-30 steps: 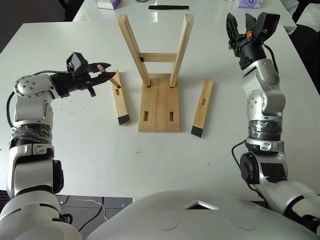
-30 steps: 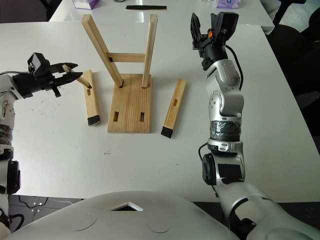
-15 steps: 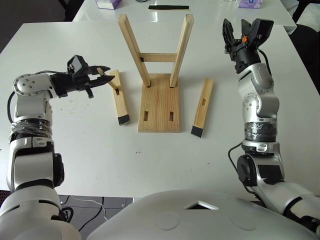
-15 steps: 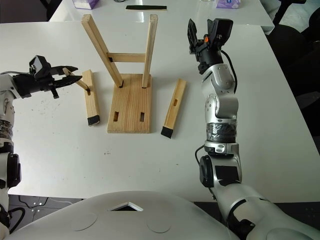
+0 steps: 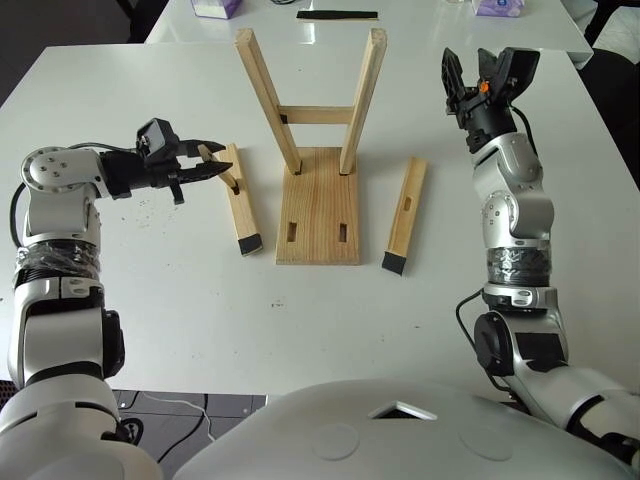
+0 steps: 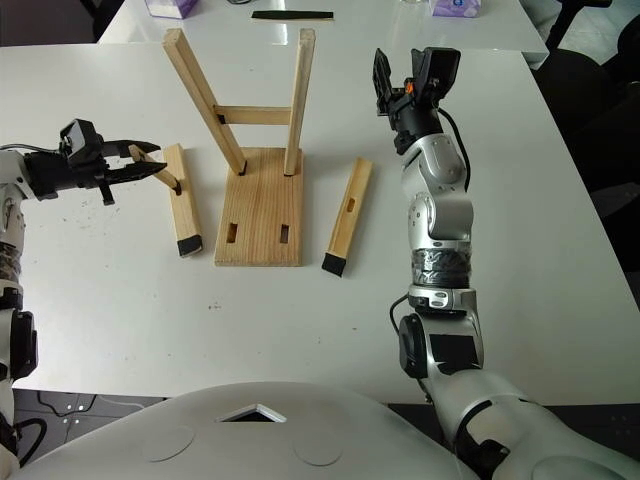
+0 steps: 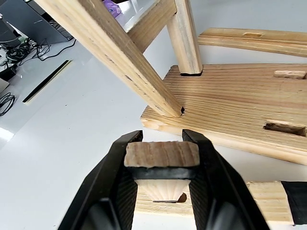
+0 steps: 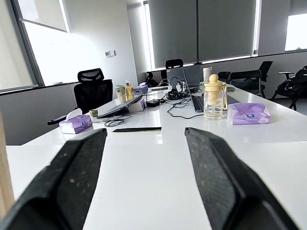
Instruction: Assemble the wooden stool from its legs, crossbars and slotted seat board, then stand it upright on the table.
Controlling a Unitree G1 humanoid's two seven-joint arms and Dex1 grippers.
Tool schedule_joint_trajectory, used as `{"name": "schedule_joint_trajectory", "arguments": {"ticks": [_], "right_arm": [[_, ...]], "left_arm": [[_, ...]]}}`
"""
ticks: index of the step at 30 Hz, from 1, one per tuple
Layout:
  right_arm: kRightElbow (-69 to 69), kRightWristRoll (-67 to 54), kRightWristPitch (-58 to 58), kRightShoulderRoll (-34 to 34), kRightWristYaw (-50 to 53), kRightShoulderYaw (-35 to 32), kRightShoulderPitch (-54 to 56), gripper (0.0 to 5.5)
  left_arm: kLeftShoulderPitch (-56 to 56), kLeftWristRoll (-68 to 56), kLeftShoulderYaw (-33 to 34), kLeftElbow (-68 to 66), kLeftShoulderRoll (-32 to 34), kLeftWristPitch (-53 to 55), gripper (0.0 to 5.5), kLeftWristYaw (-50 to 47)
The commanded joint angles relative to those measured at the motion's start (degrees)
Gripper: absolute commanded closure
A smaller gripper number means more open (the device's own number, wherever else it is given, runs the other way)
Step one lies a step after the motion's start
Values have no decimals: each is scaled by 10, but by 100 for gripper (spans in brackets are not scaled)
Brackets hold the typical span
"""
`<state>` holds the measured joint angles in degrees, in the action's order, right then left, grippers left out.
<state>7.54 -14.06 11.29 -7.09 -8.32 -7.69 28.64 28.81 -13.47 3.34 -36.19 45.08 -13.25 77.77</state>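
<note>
on the white bench (image 5: 300,310), the seat board (image 5: 318,225) lies flat with two legs (image 5: 263,95) slotted in and pointing up, joined by a crossbar (image 5: 316,115); its two near slots are unfilled. one loose leg (image 5: 241,205) lies just left of the board, and another loose leg (image 5: 405,215) lies just right of it. the left pincer (image 5: 212,168) is clamped on a short crossbar (image 7: 162,154), with the bar's free end close to the mortise of the left loose leg. the right pincer (image 5: 487,72) hangs spread wide with nothing in it, raised over the far right of the bench. the likely trouble is the insertion: nothing restrains that loose leg, so an off-angle push could skid or roll it instead of seating the tenon, and the bar could twist in the grip. a sideways shove might also knock the board and its upright pair.
</note>
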Motion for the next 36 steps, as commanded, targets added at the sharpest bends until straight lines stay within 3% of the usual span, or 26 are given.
{"name": "schedule_joint_trajectory", "arguments": {"ticks": [1, 13, 26, 36], "right_arm": [[4, 3, -2, -6, -3, -3, 0, 249], [-7, 9, -1, 4, -2, 5, -17, 249], [-5, 10, 4, 6, -1, 9, -26, 249], [3, 12, 4, 8, -5, 14, -22, 249]], "left_arm": [[-23, 1, -7, 20, 20, 19, 418, 25], [-36, -31, -10, 37, 43, 138, 418, 66], [-46, 12, -69, -44, 28, 80, 418, 74], [-15, -5, -59, -79, 15, 92, 418, 71]]}}
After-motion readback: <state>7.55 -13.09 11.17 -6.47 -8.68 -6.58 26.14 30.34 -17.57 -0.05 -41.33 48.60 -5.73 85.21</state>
